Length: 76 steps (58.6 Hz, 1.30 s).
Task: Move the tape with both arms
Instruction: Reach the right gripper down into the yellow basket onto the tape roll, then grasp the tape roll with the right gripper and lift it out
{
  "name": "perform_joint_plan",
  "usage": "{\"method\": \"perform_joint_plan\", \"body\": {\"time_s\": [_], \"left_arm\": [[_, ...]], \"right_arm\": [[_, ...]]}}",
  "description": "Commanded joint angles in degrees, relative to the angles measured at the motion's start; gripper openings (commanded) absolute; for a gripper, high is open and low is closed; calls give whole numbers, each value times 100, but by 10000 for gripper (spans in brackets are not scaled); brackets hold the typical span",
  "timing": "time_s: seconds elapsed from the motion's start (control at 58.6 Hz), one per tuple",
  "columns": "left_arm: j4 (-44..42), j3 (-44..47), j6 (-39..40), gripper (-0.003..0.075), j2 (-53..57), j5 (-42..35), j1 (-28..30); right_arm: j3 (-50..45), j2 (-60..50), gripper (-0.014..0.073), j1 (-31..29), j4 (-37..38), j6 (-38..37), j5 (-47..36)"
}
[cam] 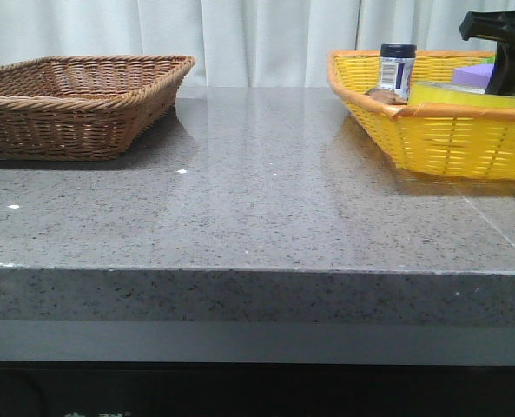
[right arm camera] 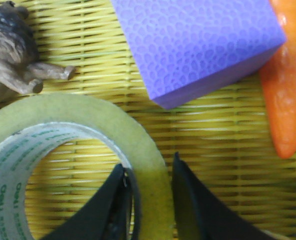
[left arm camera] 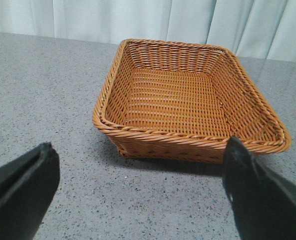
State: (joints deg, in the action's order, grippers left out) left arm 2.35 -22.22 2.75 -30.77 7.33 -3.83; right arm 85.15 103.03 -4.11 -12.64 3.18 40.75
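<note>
Closest to the lens, in the right wrist view, two black fingers of the right end effector stand on both sides of the wall of the tape — one finger inside the white core, the other outside the yellow rim. They look nearly closed on this wall, but I cannot tell if they already press it or only stand beside it.

The tape lies flat in the yellow basket, its hole pointing upward, so its axis is vertical. Just beside it are a purple block, an orange object and a small brown figure; a dark-capped jar also stands in this basket.

For the coming move, one relation decides: the tape is directly at the right arm, at the right side of the bench, and well apart from the left end effector. That one is wide open and holds nothing — it looks toward the brown wicker basket on the left side. So I judge the right arm must lift first and carry the tape toward the middle.
</note>
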Motion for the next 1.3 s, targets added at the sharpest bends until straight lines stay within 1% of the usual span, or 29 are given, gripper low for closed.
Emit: {"method": "perform_joint_plan", "body": {"time_s": [0.0, 0.085, 0.205, 0.341, 0.58, 0.649, 0.751, 0.905, 1.024, 1.161, 1.28], "left_arm": [[50, -237, 21, 652, -41, -503, 5], [50, -237, 21, 652, -41, -503, 5], [50, -237, 21, 652, -41, -503, 5], [50, -237, 21, 652, -41, -503, 5], [50, -237, 21, 652, -41, -503, 5], [50, -237, 21, 652, -41, -503, 5], [50, -237, 21, 652, -41, -503, 5], [50, -237, 21, 652, -41, -503, 5], [50, -237, 21, 652, -41, -503, 5], [50, -237, 21, 652, -41, -503, 5], [50, -237, 21, 652, -41, -503, 5]], "right_arm": [[213, -275, 55, -33, -18, 51, -316], [282, -300, 33, -33, -18, 51, -274], [382, -444, 35, -33, -18, 55, -245], [511, -781, 35, -33, -18, 55, -22], [511, -1484, 35, 77, -58, 181, -87], [511, -1592, 35, 263, -135, 345, -105], [511, -1622, 35, 728, -330, 619, -177], [511, -1476, 35, 1749, -503, 792, -346], [511, -1256, 35, 2394, -503, 803, -410], [511, -898, 35, 2861, -491, 803, -410], [489, -586, 35, 3005, -465, 803, -362]]}}
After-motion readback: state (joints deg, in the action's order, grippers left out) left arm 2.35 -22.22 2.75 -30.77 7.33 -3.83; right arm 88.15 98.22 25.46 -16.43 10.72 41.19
